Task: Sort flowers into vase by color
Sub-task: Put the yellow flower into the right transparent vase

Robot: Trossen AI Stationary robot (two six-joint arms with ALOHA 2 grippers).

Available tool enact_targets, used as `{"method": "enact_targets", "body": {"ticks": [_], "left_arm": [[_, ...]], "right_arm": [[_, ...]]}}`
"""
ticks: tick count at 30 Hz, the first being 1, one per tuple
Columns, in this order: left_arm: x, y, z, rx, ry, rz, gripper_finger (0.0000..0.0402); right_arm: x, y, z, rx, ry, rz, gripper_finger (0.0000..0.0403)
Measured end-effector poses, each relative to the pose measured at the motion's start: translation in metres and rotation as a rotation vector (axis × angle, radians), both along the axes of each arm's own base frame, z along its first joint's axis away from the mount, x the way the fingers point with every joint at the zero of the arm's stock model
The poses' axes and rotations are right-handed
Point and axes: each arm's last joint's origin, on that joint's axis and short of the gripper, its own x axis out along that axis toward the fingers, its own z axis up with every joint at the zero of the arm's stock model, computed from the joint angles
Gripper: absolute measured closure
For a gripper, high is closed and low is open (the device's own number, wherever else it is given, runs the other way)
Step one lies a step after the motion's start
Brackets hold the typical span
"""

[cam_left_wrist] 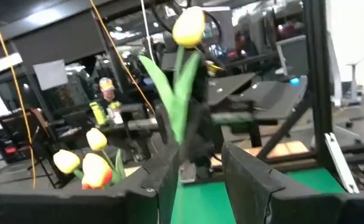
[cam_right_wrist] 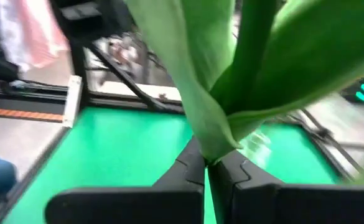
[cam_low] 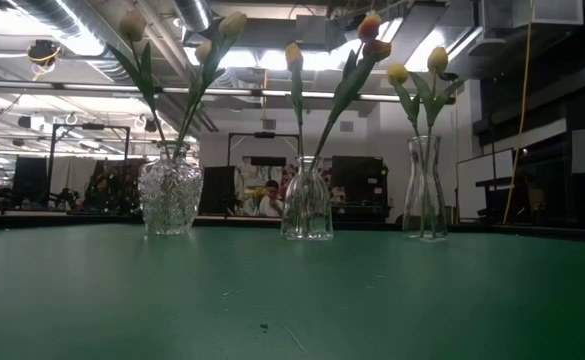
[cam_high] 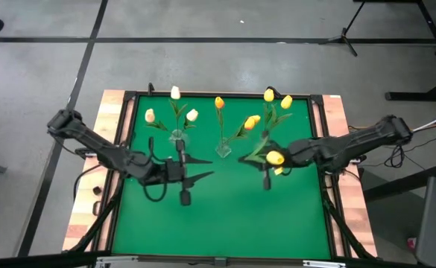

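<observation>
Green mat (cam_high: 225, 223) nearest, bare along the front edge, boxed by a black frame with pale wood strips (cam_high: 83, 216) down both sides. Mid-table, left gripper (cam_left_wrist: 197, 168) raised over the mat, fingers (cam_left_wrist: 256, 186) standing apart with only green between them, gripping nothing. Facing it and close by, right gripper (cam_right_wrist: 210, 168) pinched tight on the green stem of a yellow tulip (cam_high: 275, 157), leaves fanning past the fingertips, bud head up in the air above the arm. Farther back, three clear glass vases in a row across the mat, well apart from one another. Cut-glass vase (cam_low: 170, 195) on the left arm's side with white tulips (cam_high: 175, 93); narrow middle vase (cam_low: 307, 205) with orange-yellow tulips (cam_high: 219, 103); slim vase (cam_low: 424, 195) on the right arm's side with yellow tulips (cam_high: 269, 95). All stems upright or leaning outward, heads well above the rims. Beyond the table, grey concrete floor (cam_high: 203, 52) crossed by dark lines, with a stand's legs (cam_high: 348, 33) at the far right. Across the room, dim workshop: exposed ceiling ducts (cam_low: 92, 30), bright strip lights, dark racks and desks, an orange cord (cam_low: 522, 100) hanging on the right, a seated person (cam_low: 269, 203) far off between the vases. Lettering out there too small and blurred to read.
</observation>
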Motion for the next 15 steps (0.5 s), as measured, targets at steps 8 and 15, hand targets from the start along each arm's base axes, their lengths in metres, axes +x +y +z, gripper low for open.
{"method": "enact_targets", "body": {"ticks": [8,15], "left_arm": [[-0.036,-0.004,0.016,-0.025,0.053,-0.053,0.0282],[-0.044,-0.002,0.012,-0.026,0.119,-0.015,0.0282]], "right_arm": [[-0.073,-0.029,0.018,0.088,0.117,-0.288,0.0402],[-0.107,-0.043,0.016,0.108,0.159,-0.491,0.0402]]}}
